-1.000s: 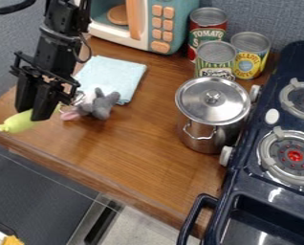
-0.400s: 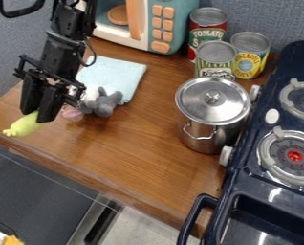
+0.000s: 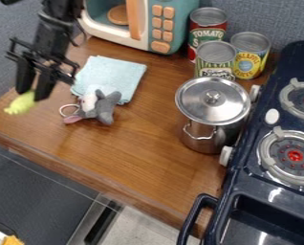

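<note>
At left of camera view, over wooden counter [image 3: 125, 150], we're gripping small yellow-green toy [image 3: 20, 103] between fingertips of black gripper [image 3: 32, 93]. For good handling, we're judging it best to be keeping squeeze light and even, moving slowly, clearing gray plush mouse [image 3: 102, 108] and pale-blue cloth [image 3: 111, 74] toward view's right. Against earlier frame, gripper and toy are sitting higher in view, and mouse is showing more fully.

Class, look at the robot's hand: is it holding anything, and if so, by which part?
The hand holds a yellow-green object by its upper end; the knobbly end pokes out toward the picture's lower left.
</note>
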Robot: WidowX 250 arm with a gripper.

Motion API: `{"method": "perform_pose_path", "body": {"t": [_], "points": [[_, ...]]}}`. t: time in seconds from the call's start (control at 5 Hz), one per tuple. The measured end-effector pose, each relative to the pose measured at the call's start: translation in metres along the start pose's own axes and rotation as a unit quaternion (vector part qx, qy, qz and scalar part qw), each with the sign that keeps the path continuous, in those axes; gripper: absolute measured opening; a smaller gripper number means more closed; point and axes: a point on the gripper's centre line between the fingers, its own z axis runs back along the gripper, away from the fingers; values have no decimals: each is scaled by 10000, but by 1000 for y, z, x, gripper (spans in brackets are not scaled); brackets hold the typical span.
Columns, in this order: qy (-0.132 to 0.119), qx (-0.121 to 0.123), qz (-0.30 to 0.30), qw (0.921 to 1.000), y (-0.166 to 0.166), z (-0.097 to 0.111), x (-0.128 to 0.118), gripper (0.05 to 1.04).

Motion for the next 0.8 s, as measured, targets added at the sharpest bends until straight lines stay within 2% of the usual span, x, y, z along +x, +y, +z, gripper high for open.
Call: {"method": "perform_pose_path", "body": {"t": [0.2,0.4,0.8], "points": [[21,-17,161,9999,5,1,8,348],[82,87,137,9998,0,-3,7,348],[266,376,-773,9959,-33,-26,-6,348]]}}
